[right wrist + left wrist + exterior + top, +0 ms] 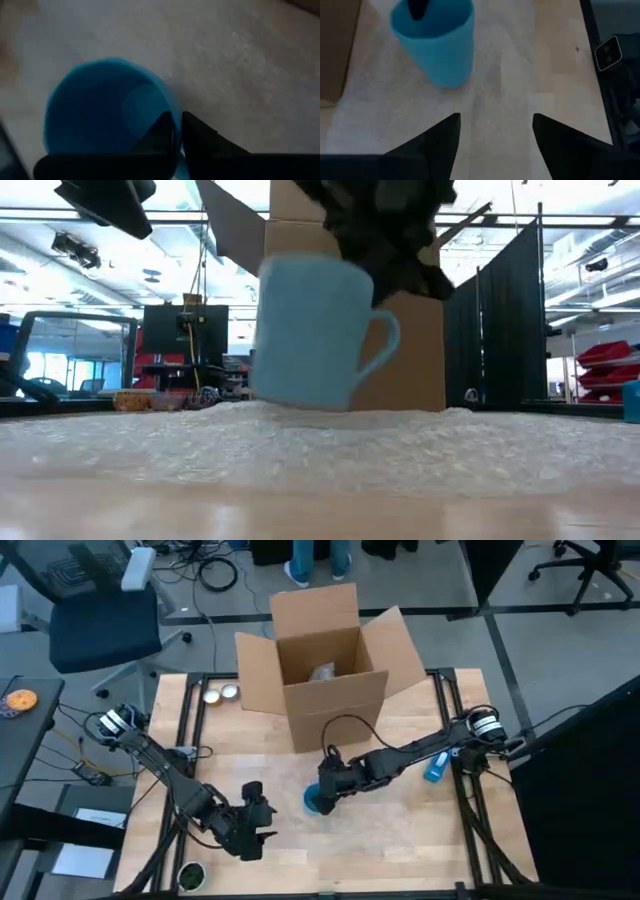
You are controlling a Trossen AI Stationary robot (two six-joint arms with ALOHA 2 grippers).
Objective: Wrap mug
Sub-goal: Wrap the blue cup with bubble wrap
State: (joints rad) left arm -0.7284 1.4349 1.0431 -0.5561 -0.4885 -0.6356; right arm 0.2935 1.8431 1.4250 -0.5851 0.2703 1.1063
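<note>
A light blue ceramic mug is held tilted just above a clear sheet of bubble wrap spread over the pale wooden bench, slightly below the middle of the high view and in front of an open brown cardboard box. The right tool reaches in from the right of the high view and is clamped on the mug's rim; in the right wrist view one dark finger sits inside the cup and the other just outside its wall. In the low view the mug's handle points to the right of the frame, with the dark tool above it. The left tool hovers at the lower left of the high view, near the mug but apart from it, its fingers spread wide and holding nothing. A small blue bottle lies near the right edge of the bench.
</note>
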